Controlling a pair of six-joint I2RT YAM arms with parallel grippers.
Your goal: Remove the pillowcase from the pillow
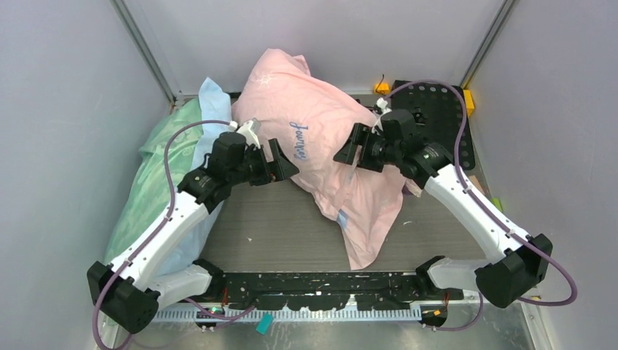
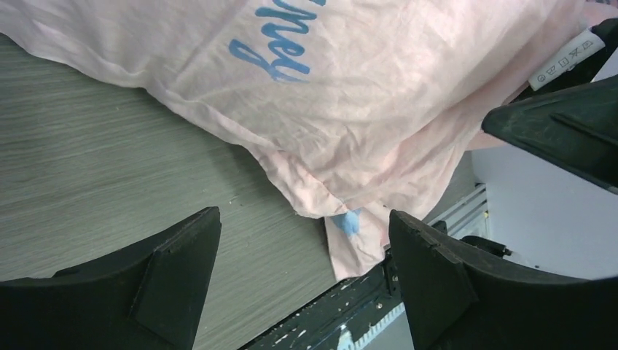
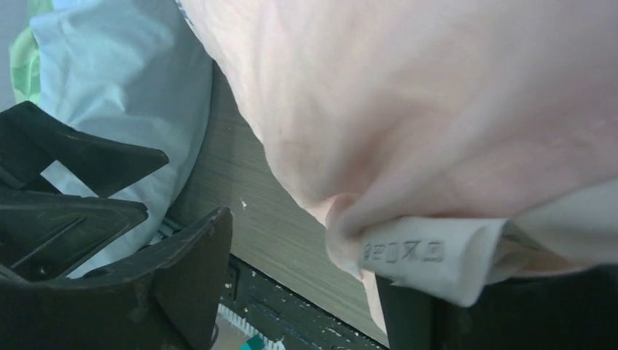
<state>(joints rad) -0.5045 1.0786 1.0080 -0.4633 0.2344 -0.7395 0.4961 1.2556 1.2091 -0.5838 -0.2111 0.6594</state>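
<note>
The left pincer [image 1: 275, 165] is spread wide with nothing between its jaws. Just ahead of it lies the large soft pale pink fabric pillowcase [image 1: 306, 109], near its tips but not touching them. The blue cursive "Journey" lettering [image 1: 299, 140] runs across the cloth straight in front of this pincer. Below its jaws is the grey wood-grain tabletop [image 1: 277, 226]. A small blue tab [image 2: 350, 220] sits on the folded edge of the case, ahead of the gap between its fingers.

The right pincer [image 1: 350, 147] faces the left one from the other side of the case, with the lettered panel lying between the two. Its jaws are also spread, and pink cloth sags into the gap between them. A white fabric label printed with care symbols [image 3: 408, 251] lies against one of its fingers. The jaws are not pressed together on the label or on the cloth.

The case bulges full and rises behind both pincers towards the back wall. A loose flat end trails nearer the arm bases. The plump white pillow is covered by the case and does not show plainly.

Behind the left pincer lie mint green patterned bedding [image 1: 146, 189] and light blue bedding [image 1: 213, 98]. Behind the right pincer is a black perforated plate [image 1: 437, 109].
</note>
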